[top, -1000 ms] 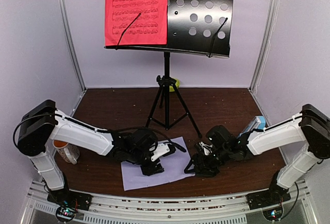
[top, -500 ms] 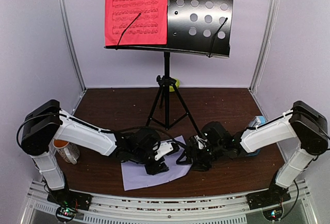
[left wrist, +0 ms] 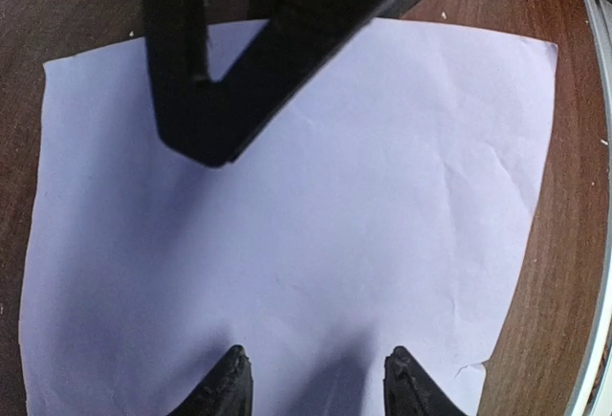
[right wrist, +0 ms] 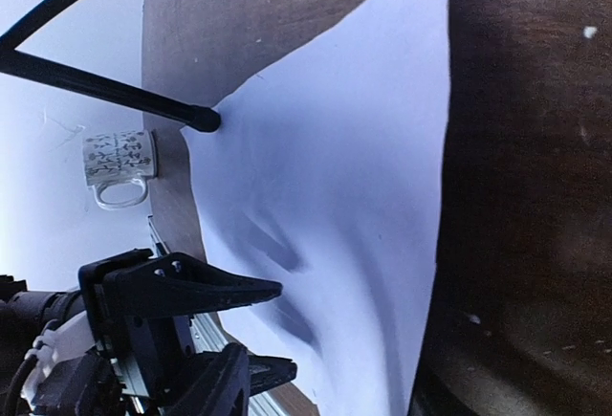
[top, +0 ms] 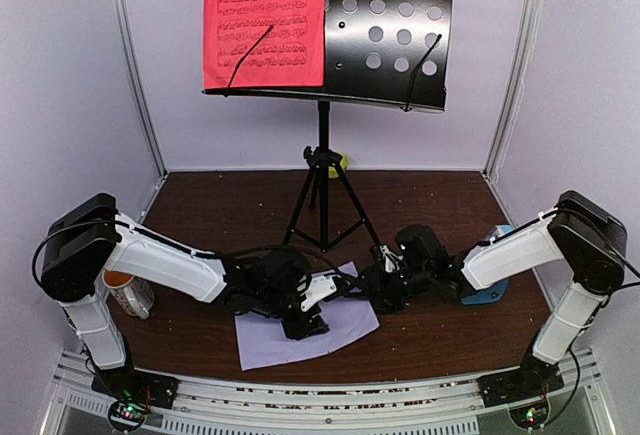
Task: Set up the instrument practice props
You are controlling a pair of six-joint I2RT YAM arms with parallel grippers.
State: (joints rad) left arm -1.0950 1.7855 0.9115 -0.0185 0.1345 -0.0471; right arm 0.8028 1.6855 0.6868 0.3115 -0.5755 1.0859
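Left gripper [left wrist: 317, 378], jaws half apart and empty, over white sheet [top: 270, 350] on the surface [top: 230, 205]. Right gripper [top: 378, 280] at the sheet's edge, jaws half apart. Blue metronome [top: 487, 290] partly hidden behind right arm [top: 510, 255].

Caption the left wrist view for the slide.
Left hand, fingers apart, over the white music sheet lying blank face up on the brown table.

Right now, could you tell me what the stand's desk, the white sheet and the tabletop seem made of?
The stand's desk looks like black-painted metal, punched with round holes. The white sheet is thin matte paper, creased and buckled. The tabletop seems dark wood or laminate, faintly grained.
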